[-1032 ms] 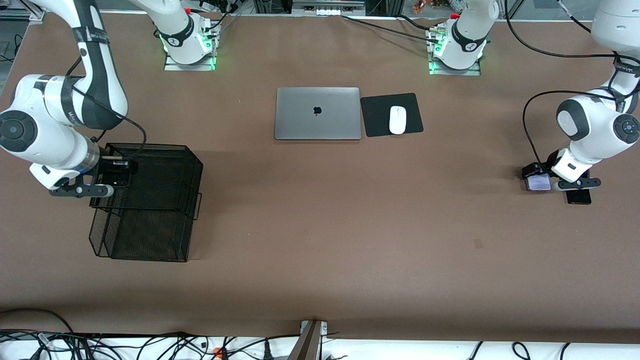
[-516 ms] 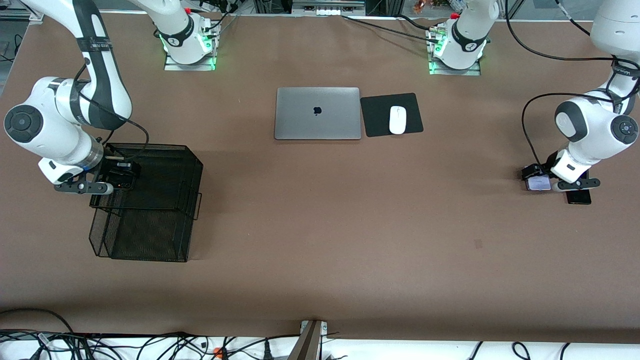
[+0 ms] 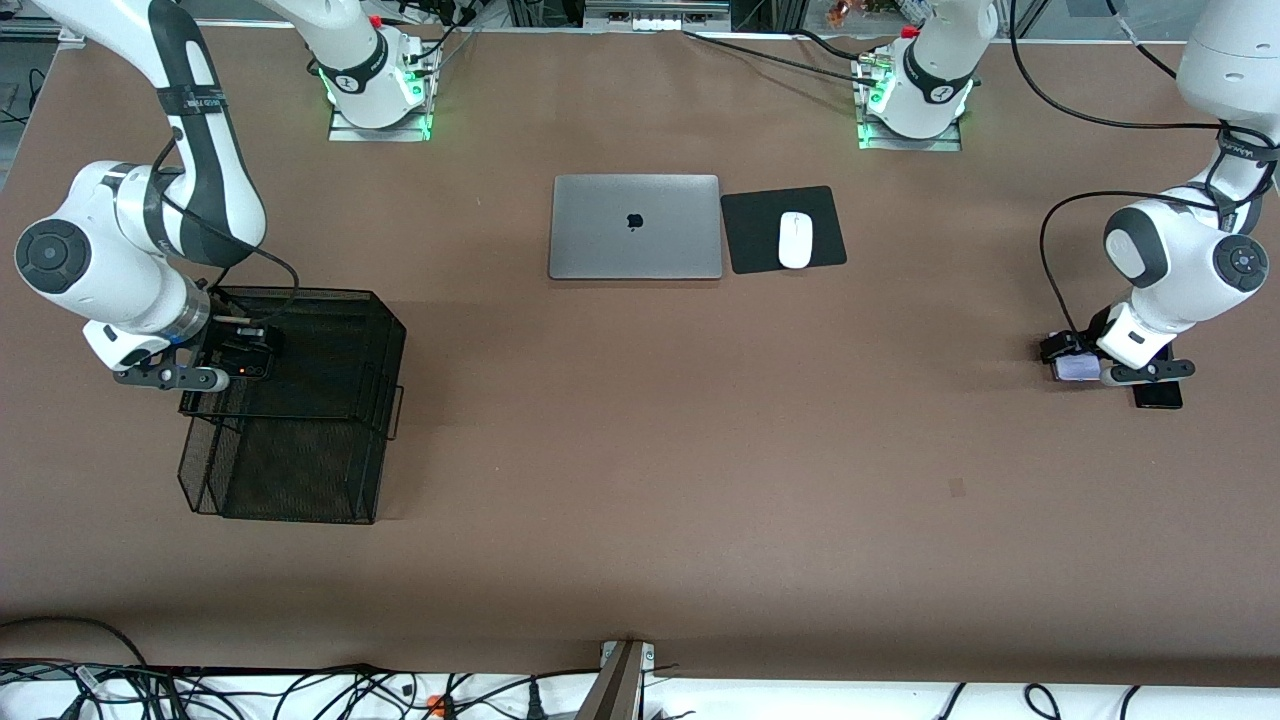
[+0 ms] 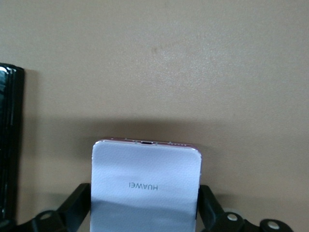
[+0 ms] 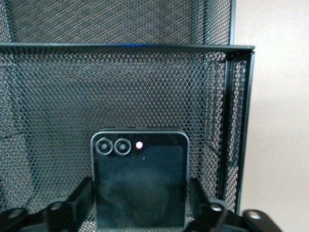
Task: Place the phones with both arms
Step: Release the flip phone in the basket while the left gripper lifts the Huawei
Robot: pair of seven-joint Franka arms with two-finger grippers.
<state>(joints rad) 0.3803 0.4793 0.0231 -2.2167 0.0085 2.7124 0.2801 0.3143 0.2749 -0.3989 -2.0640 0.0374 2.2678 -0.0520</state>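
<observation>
A pale lavender phone (image 3: 1074,369) lies flat on the table at the left arm's end. My left gripper (image 3: 1078,366) is down on it, and the left wrist view shows both fingers at the sides of this phone (image 4: 145,183), but the left gripper (image 4: 145,195) is open, not shut on it. A long slim black phone (image 3: 1157,392) lies beside it (image 4: 9,145). At the right arm's end, my right gripper (image 3: 240,358) is in the upper tier of the black mesh basket (image 3: 330,400). A small black phone (image 5: 140,169) with camera lenses rests there between the fingers of the right gripper (image 5: 140,193), which is open with a thin gap at each side.
A shut silver laptop (image 3: 635,227) and a white mouse (image 3: 795,240) on a black pad (image 3: 830,205) lie at the middle of the table, nearer the arms' bases. Cables run along the edge nearest the front camera.
The right gripper's fingers have parted from the black phone in the basket, and that arm has shifted slightly. The left gripper's fingers are still open around the lavender phone.
</observation>
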